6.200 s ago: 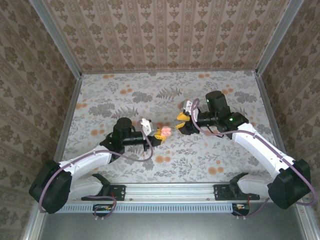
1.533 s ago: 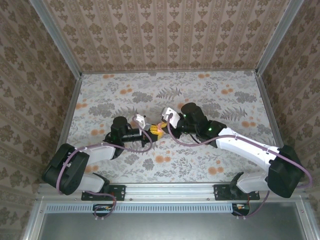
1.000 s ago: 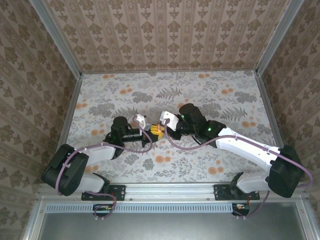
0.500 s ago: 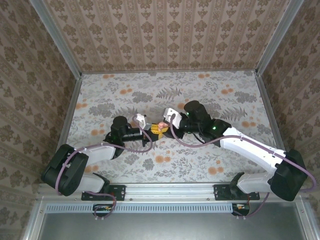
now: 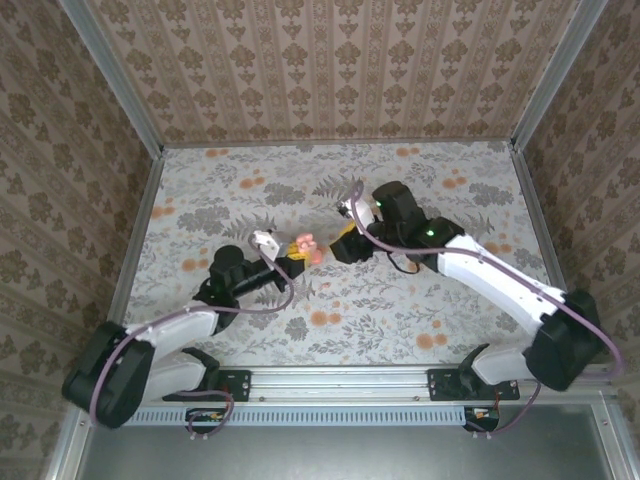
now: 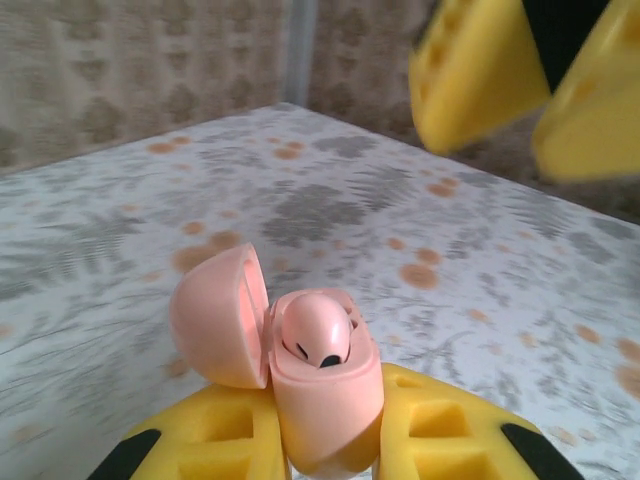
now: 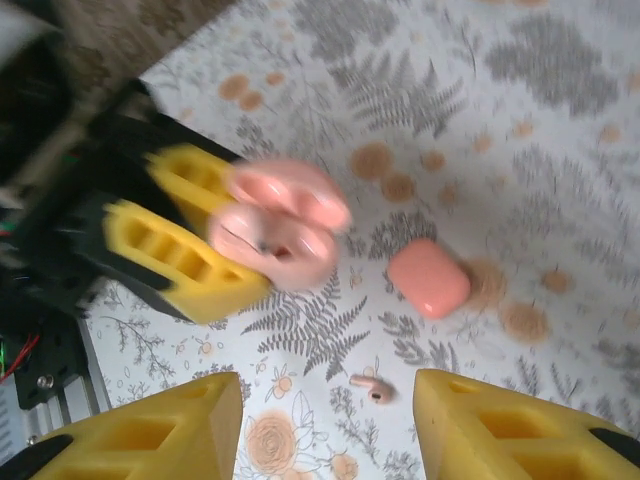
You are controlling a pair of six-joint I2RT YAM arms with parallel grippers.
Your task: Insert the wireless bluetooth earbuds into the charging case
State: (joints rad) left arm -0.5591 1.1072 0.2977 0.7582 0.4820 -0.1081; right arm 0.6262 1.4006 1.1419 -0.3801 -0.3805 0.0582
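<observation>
My left gripper is shut on the salmon-pink charging case, holding it above the table with its lid swung open to the left. One earbud sits in the case. In the top view the case hangs at the tip of the left gripper, and my right gripper is just to its right. The right gripper is open with nothing in it. Below it a second earbud lies on the table, and the held case looks blurred.
A flat pink rounded piece lies on the flowered tablecloth just beyond the loose earbud. Patterned walls close in the table on three sides. Both arm bases stand at the near rail.
The right gripper opened at the case and drew back to the right. An earbud now sits in the case. The left gripper moved slightly left, still holding the case.
</observation>
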